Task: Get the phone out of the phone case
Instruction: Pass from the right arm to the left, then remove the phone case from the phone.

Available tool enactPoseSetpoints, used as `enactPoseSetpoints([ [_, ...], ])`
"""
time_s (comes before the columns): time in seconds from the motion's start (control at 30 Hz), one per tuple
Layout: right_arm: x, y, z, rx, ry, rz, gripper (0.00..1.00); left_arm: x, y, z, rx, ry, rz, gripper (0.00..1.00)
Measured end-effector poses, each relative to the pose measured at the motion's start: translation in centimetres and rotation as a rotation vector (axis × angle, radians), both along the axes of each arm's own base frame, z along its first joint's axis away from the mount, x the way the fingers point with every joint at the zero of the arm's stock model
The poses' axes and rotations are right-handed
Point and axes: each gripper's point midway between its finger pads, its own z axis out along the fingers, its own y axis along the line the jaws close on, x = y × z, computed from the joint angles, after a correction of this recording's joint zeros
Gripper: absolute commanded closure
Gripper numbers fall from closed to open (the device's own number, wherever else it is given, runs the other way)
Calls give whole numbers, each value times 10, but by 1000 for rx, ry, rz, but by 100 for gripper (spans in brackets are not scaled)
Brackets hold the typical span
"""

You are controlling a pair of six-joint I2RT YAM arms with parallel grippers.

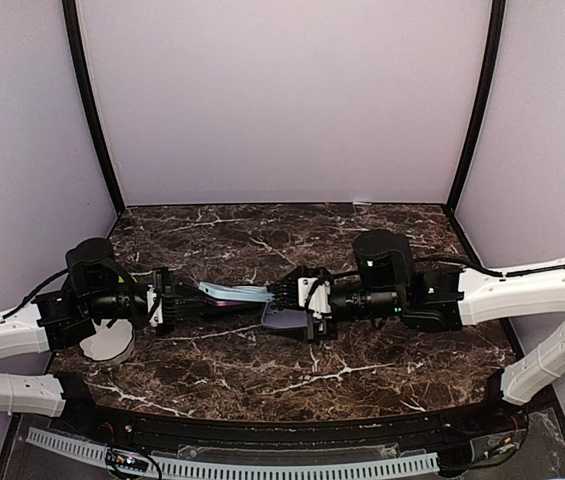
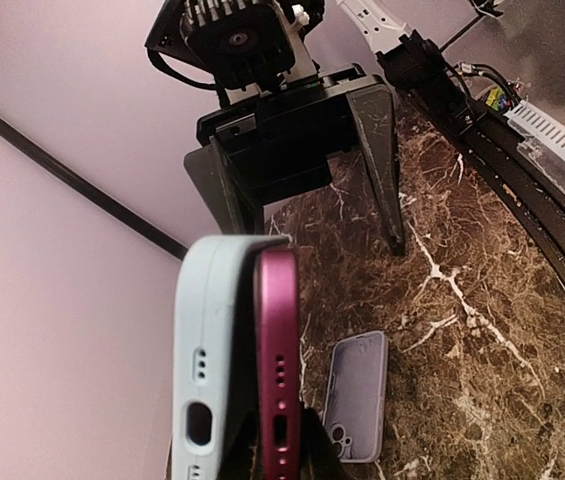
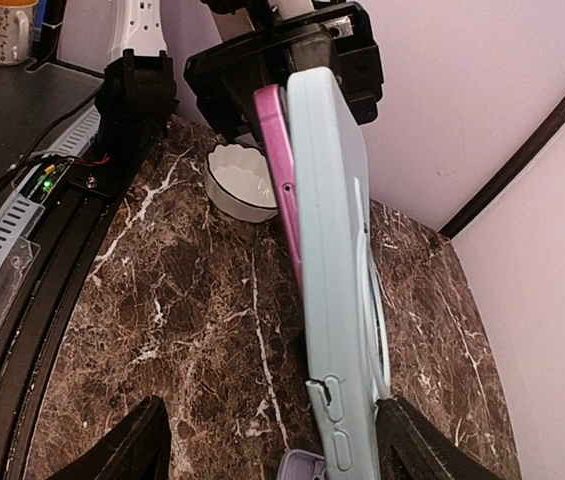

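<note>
Phone [image 3: 280, 170] half peeled from phone case [image 3: 337, 280], pair held mid-air, centre of top view. Left gripper [image 1: 197, 298] pinched shut on phone end; right gripper [image 3: 277, 450] spread wide, empty. Next, likely: grip case's free end, pull apart.

The middle of the marble table [image 1: 262, 372] is barred above by the light-blue phone case [image 2: 207, 330] and the magenta phone [image 2: 279, 340], clamped in the left gripper [image 1: 188, 300]. The right gripper [image 1: 280, 294] stands at their far end with its jaws spread. Beneath them a lavender case [image 1: 287, 318] lies flat. A white bowl [image 1: 102, 343] sits by the left arm. Passage is offered along two bare strips of the table — behind the arms and in front of them.
</note>
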Motion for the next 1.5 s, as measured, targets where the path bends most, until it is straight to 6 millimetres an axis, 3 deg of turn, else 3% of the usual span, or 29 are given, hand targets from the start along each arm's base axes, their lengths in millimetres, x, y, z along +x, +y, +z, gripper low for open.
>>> enactPoseSetpoints([
  [0.3,5,2,-16,-43,51,-36,31,5,0,-15,54,-1,15,100],
  [0.57,20,16,-27,-44,83,-92,33,13,3,-26,101,-2,61,100],
  [0.63,11,31,-10,25,69,-40,29,11,0,-32,116,8,48,100],
  [0.77,-10,50,51,216,16,51,26,7,-3,-45,154,36,31,100],
  [0.87,-9,52,72,284,-12,48,26,7,-2,-45,155,36,31,100],
  [1.5,-6,53,55,218,8,15,35,8,-2,-45,158,32,39,100],
])
